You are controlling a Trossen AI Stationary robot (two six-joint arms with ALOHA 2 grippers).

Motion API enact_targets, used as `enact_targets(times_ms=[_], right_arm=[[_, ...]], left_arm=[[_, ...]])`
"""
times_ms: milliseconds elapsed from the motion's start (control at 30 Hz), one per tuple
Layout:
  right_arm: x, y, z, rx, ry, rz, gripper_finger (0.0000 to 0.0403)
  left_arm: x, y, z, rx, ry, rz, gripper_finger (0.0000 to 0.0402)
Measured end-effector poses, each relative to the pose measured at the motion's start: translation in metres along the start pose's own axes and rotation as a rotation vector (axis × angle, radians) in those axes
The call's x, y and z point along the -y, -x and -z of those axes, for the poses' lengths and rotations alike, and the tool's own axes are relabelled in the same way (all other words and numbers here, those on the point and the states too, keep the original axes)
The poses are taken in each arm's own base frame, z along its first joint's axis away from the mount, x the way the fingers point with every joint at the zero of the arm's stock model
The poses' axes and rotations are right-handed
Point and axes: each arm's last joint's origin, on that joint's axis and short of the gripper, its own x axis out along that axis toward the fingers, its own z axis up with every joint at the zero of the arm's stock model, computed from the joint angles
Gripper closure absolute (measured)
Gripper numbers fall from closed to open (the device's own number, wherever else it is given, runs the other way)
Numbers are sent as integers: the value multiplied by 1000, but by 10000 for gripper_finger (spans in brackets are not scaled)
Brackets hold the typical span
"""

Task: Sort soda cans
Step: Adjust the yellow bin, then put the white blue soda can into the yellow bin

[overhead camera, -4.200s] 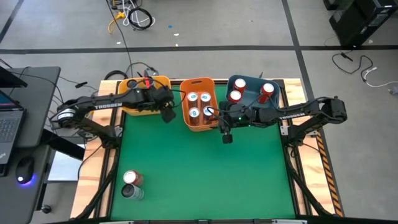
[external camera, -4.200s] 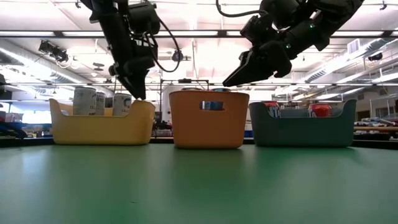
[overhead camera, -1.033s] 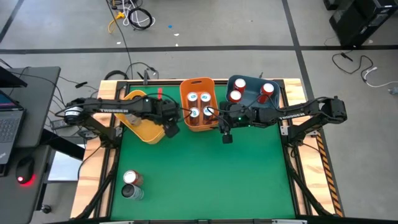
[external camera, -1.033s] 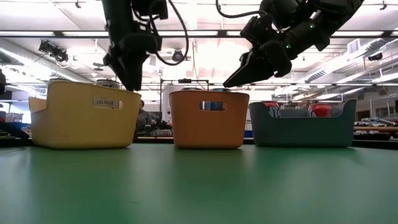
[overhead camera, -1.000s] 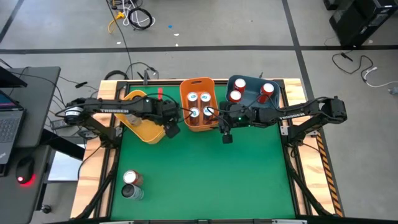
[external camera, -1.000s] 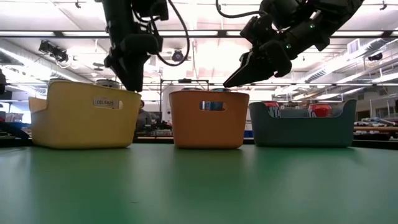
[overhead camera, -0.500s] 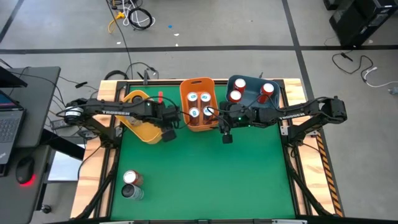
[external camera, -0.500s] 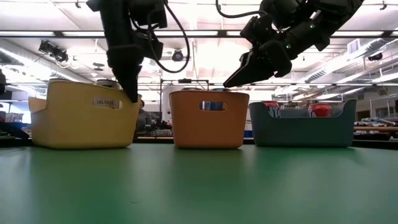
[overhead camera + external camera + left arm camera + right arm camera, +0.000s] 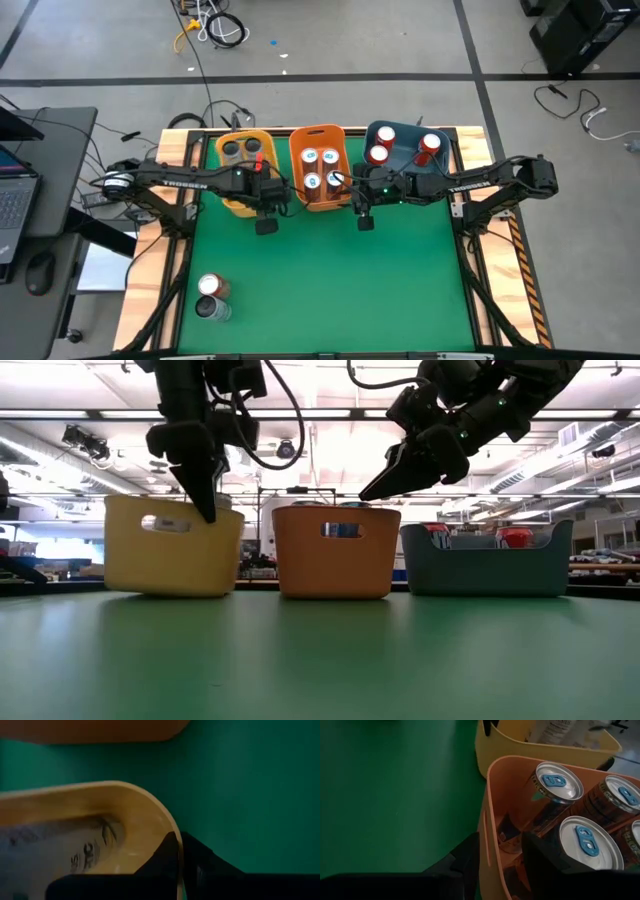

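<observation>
The yellow bin [image 9: 243, 172] stands at the far left beside the orange bin [image 9: 320, 190] and holds dark grey cans [image 9: 236, 150]. My left gripper [image 9: 262, 202] is shut on the yellow bin's rim. The orange bin holds several dark brown cans with silver-white tops and blue tabs [image 9: 319, 168]. The blue bin [image 9: 405, 150] holds red cans [image 9: 378, 154]. My right gripper [image 9: 500, 855] is open, one finger inside and one outside the orange bin's wall [image 9: 487, 820]. I cannot tell whether it touches the wall. Two more cans [image 9: 212, 297] sit on the mat near the front left. My left gripper pinches the yellow bin's wall at the rim [image 9: 176, 837], at the bin's near right corner. One finger is inside the bin and one outside. The fingers come from above, pointing down. The bin rests with its bottom on the green mat [image 9: 170, 592].
The three bins stand side by side along the far edge. The green mat [image 9: 340, 280] lies bare in front of them except for the two cans at the near left. A laptop and mouse sit on a side table [image 9: 30, 220] beyond the left edge.
My left gripper has turned the yellow bin about on the mat. The bin lay slanted and now stands square, long side along the orange bin and closer to it, short end facing the near edge. The gripper has shifted a little left and nearer.
</observation>
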Motion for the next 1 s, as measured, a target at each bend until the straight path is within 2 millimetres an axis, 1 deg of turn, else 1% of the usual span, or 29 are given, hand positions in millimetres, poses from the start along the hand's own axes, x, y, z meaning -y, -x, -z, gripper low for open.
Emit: enact_targets(times_ms=[200,367,633,800,1000], right_arm=[[0,0,0,0,0,0,270],[0,0,0,0,0,0,269],[0,0,0,1,0,0,267],[0,0,0,1,0,0,265],[0,0,0,1,-5,0,265]], left_arm=[[8,2,4,-30,-60,1,393],[9,3,8,-65,-26,-25,393],[9,3,8,-64,-1,-38,387],[8,6,7,-76,-3,-42,360],[5,28,-4,-45,53,-42,307]])
